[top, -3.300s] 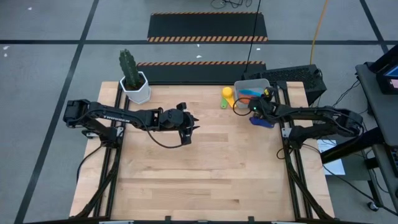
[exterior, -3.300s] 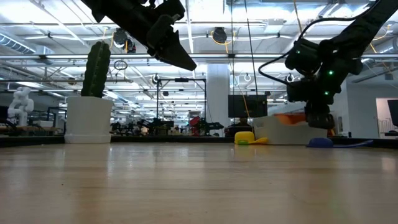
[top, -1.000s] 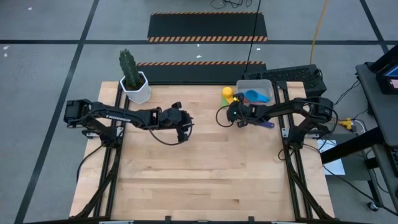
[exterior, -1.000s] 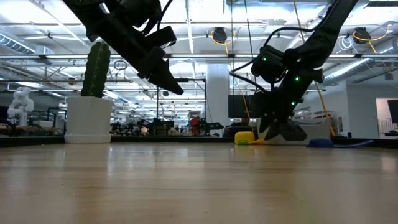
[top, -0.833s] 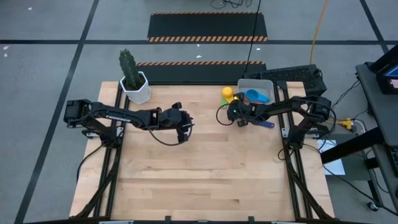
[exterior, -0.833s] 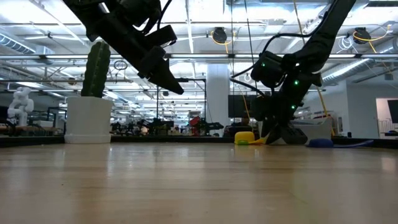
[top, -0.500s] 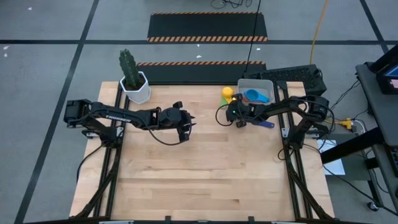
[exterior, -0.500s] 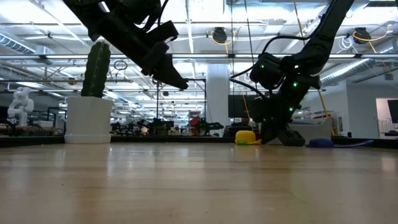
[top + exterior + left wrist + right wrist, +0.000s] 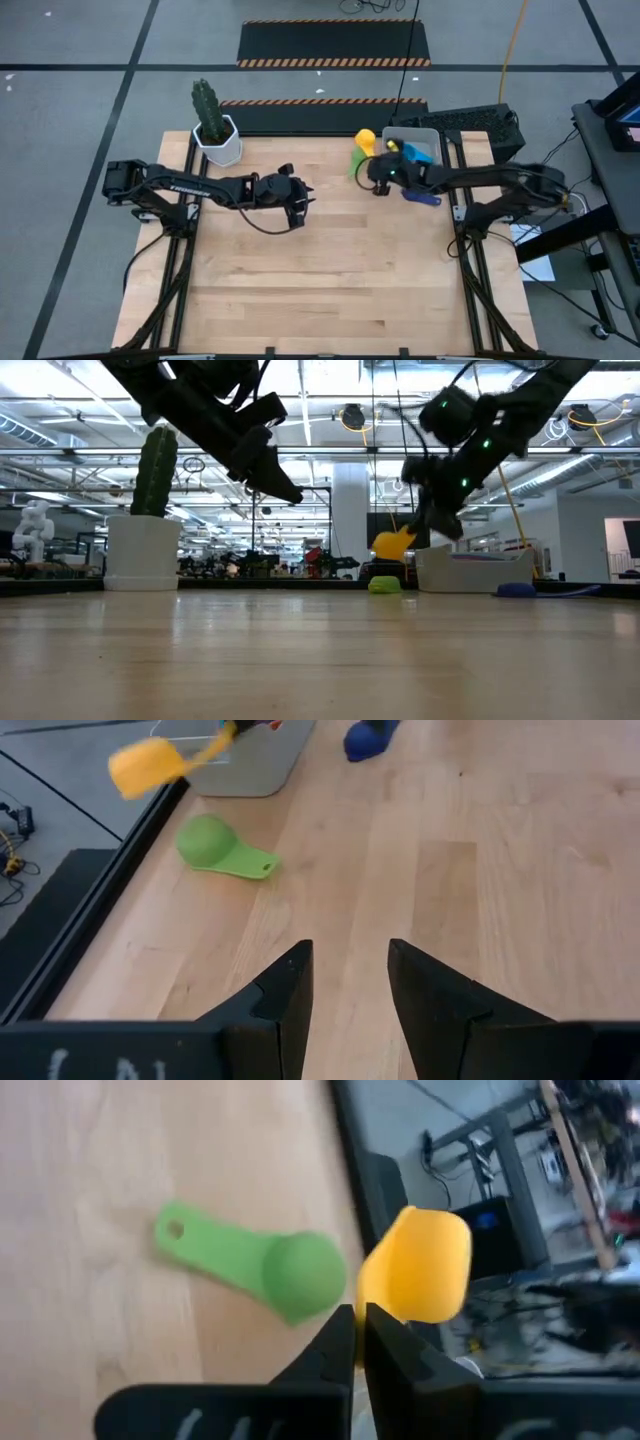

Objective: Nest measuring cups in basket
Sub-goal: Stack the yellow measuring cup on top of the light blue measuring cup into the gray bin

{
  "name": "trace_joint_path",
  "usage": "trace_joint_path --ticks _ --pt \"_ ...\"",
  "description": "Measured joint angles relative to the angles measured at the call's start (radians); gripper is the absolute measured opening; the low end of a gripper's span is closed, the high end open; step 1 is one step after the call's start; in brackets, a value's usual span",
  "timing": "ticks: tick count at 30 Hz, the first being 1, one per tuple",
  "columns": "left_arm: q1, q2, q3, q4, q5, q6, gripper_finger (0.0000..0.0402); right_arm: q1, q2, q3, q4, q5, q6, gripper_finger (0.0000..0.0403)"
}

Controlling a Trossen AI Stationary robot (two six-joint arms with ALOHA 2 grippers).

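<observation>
The yellow cup is pinched by its handle in the right claw, apparently for carrying to the basket; the left claw is held open and empty over the bench.

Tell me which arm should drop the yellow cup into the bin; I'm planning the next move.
The right arm. Its hand already grips the yellow cup by the handle, lifted off the table right beside the bin. The left hand hangs open and empty over mid-table, well away from the bin.
</observation>
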Motion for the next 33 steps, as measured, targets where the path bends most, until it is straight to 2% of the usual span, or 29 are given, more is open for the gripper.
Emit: trace_joint_path --ticks 7,13,19,23,27,30,33 --pt "-0.028 -0.007 0.0 0.005 0.003 -0.002 0.0136 -0.002 -0.261 0.0 -0.116 -0.096 0.388 0.0001" --pt "-0.041 -0.043 0.0 0.006 0.011 -0.036 0.0136 -0.063 -0.504 0.0 -0.315 -0.305 0.686 0.0001" --pt "-0.065 -0.068 0.001 0.019 0.061 -0.082 0.0136 -0.174 -0.675 0.0 -0.394 -0.472 0.808 0.0" --pt "-0.099 -0.079 0.002 0.06 0.081 -0.093 0.0136 -0.268 -0.745 0.0 -0.456 -0.521 0.842 0.0" --pt "-0.13 -0.076 0.001 0.083 0.084 -0.09 0.0136 -0.395 -0.769 -0.003 -0.486 -0.641 0.883 0.0" --pt "-0.146 -0.077 0.002 0.11 0.085 -0.089 0.0136 -0.479 -0.77 -0.027 -0.434 -0.775 0.929 0.0" --pt "-0.158 -0.076 0.002 0.114 0.097 -0.089 0.0136 -0.542 -0.771 -0.066 -0.398 -0.856 0.962 0.0"
